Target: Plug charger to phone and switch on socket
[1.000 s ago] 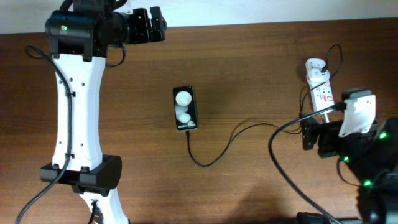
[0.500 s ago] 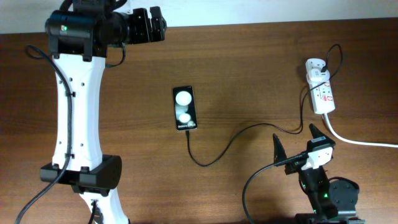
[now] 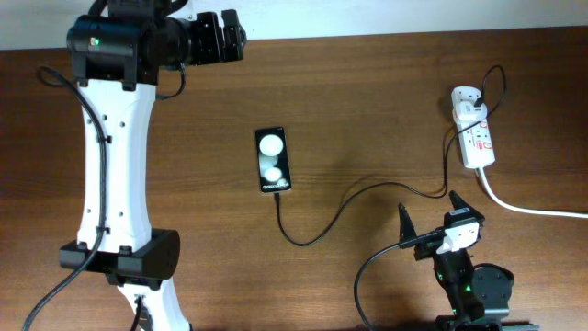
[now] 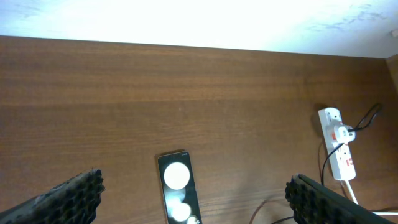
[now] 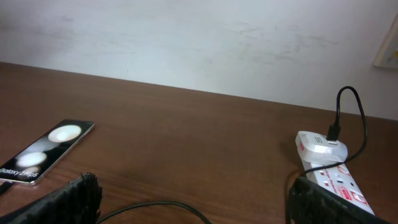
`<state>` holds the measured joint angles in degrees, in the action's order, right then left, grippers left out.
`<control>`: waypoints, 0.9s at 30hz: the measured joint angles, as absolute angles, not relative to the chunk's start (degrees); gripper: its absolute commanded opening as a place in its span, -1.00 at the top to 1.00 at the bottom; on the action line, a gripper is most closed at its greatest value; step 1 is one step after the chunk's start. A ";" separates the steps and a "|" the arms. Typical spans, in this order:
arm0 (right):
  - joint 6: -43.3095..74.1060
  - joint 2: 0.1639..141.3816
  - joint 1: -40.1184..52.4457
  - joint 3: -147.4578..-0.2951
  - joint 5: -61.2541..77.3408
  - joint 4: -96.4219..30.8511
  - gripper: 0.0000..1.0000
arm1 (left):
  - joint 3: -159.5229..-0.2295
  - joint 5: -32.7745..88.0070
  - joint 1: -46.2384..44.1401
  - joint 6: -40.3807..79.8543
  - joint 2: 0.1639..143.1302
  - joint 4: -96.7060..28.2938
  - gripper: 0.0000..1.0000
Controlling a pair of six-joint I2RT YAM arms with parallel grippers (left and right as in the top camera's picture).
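The brown wooden table (image 3: pixel 367 110) lies under both arms. The left gripper (image 3: pixel 234 35) hangs over its far edge with its 2 fingers spread wide and nothing between them. The right gripper (image 3: pixel 428 204) sits low at the near edge, also splayed wide and empty.

The socket (image 3: pixel 474 136) lies beyond the right gripper and a little to its right, well apart from it. It sits far off to the side of the left gripper. A white adapter (image 3: pixel 467 97) is plugged into its far end, and a thick white cord (image 3: pixel 524 207) leaves its near end.

The phone (image 3: pixel 273 160) lies flat, screen up, beyond and to the left of the right gripper. In the left wrist view it shows between that gripper's fingers.

The charger (image 3: pixel 340 207) curves from the adapter past the right gripper's fingertips to the phone's near edge. I cannot tell whether its tip is seated.
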<state>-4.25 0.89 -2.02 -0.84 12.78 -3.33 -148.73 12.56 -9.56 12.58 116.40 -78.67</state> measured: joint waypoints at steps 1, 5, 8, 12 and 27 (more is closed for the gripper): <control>-4.29 0.89 -2.02 -0.84 12.67 -3.33 -0.97 | -148.73 12.56 -9.56 12.58 116.40 -78.67 -0.98; -4.27 0.89 -2.02 -0.84 12.64 -3.33 -0.97 | -148.73 12.56 -9.56 12.58 116.40 -78.67 -0.98; -4.25 0.89 -2.02 -0.84 12.64 -3.33 -0.97 | -148.73 12.56 -9.56 12.58 116.40 -78.67 -0.98; -4.25 0.89 -2.02 -0.84 12.64 -3.33 -0.97 | -148.73 12.56 -9.56 12.58 116.40 -78.67 -0.98; -4.25 0.80 -1.98 -0.84 12.43 -3.36 -0.97 | -109.91 5.15 -9.56 12.58 95.70 -61.54 -0.98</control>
